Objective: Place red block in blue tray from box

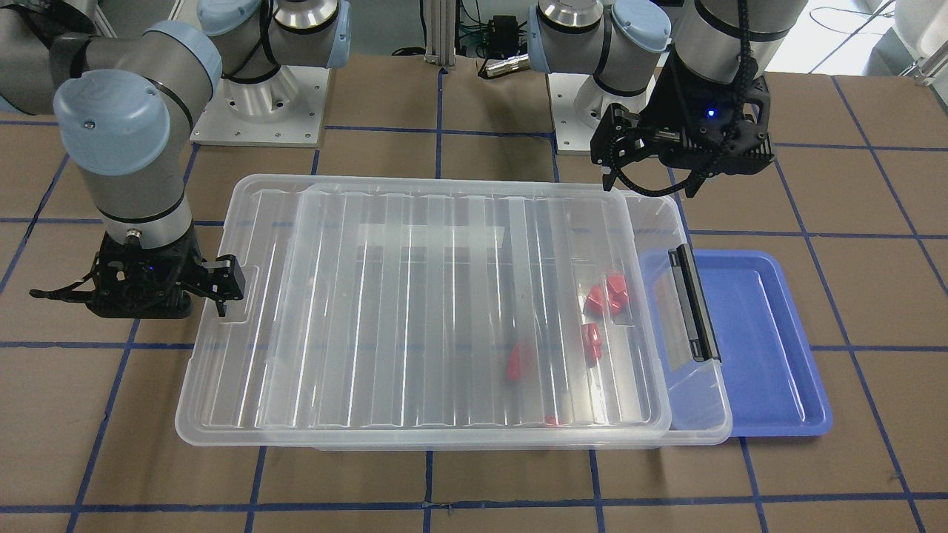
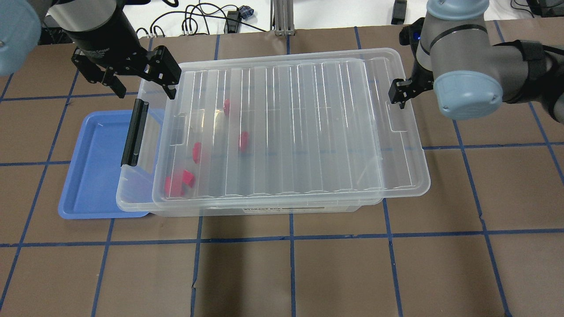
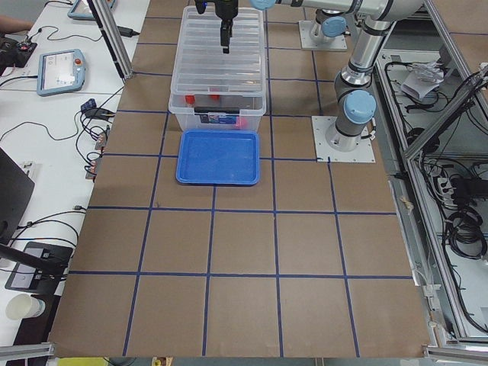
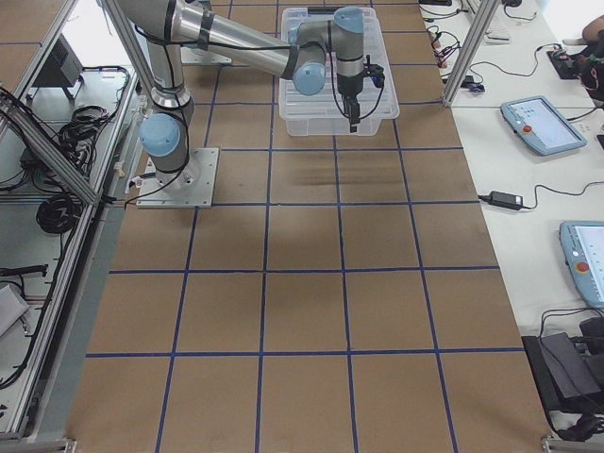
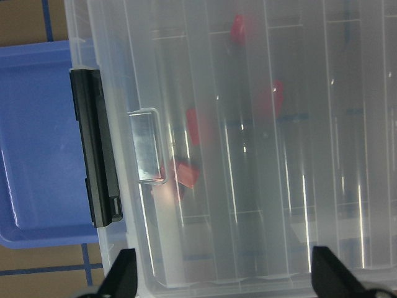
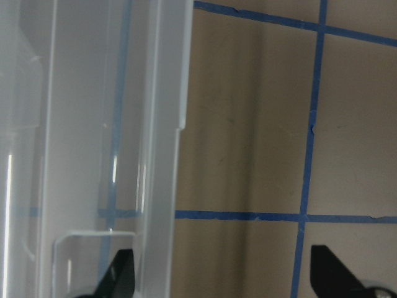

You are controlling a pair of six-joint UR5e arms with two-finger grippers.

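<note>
The box is a clear bin whose ribbed lid lies on it, slid toward my right side. Several red blocks lie inside, seen through the lid, also in the front view and left wrist view. The blue tray lies empty, partly under the box's black latch end. My left gripper is open and empty above the far latch-end corner. My right gripper is open and empty beside the opposite short end.
The brown table has blue tape grid lines. The two arm bases stand behind the box. Cables and devices lie beyond the table's far edge in the overhead view. Tablets sit on side benches.
</note>
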